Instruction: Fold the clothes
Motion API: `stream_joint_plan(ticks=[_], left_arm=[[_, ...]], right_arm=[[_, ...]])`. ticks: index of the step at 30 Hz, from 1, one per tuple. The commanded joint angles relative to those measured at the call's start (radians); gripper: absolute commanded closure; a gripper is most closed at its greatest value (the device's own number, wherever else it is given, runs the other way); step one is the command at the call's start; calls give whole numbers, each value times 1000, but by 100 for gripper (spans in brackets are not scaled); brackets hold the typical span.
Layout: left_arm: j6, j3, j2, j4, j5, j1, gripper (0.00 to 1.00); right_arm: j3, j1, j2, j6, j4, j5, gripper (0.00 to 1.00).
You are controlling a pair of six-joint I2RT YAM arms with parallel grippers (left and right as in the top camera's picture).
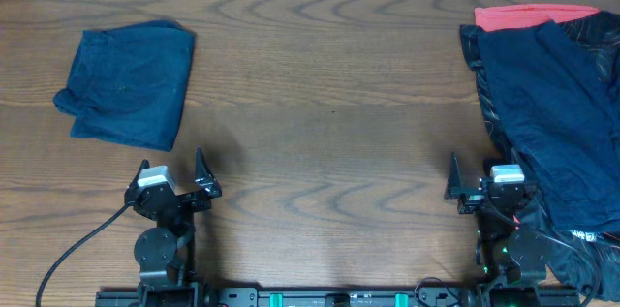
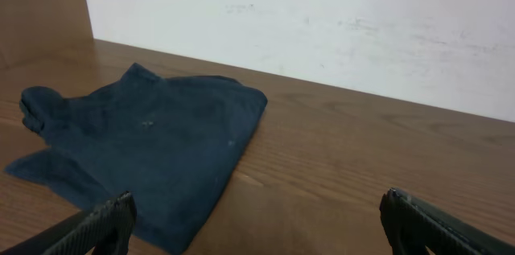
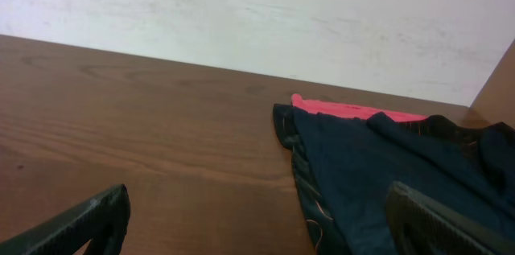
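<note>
The tabletop (image 1: 329,75) is dark brown wood with a strong wavy grain, matte, and takes up nearly the whole overhead view. Behind its far edge stands a white wall (image 2: 322,14), faintly scuffed and smudged, with a tiny orange mark high up in the left wrist view. A brown panel (image 2: 40,6) of the same tone as the tabletop closes off the far left corner, and a similar one (image 3: 499,78) shows at the right edge of the right wrist view.

A dark blue garment (image 1: 131,84), folded into a compact rough rectangle, lies flat on the far left part of the tabletop. At the far right lies a loose pile of clothes (image 1: 552,104), mostly dark navy and black, reaching from the back edge to the near edge. A red garment (image 1: 533,16) peeks out at the pile's far end, next to the wall.

The left end effector (image 1: 172,164) sits near the front edge, just short of the folded garment and not touching it; it is released, fingers spread wide with only bare wood between them. The right end effector (image 3: 257,199) is likewise released and holds nothing, at the left border of the pile. A black cable (image 1: 77,249) curves from the left arm's gripper across the wood to the front left corner. A dark rail (image 1: 320,297) with small green lights runs along the near edge between the arm bases.
</note>
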Motion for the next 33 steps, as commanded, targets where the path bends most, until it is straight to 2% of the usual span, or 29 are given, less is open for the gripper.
stream_joint_plan(ticks=[1, 30, 33], left_arm=[[13, -17, -9, -42, -9, 5, 2], [13, -17, -7, -42, -9, 5, 2], [13, -17, -7, -42, 0, 5, 2]], right_arm=[[-1, -6, -5, -10, -4, -6, 1], [-1, -6, -5, -10, -4, -4, 1], [-1, -6, -5, 37, -4, -3, 1]])
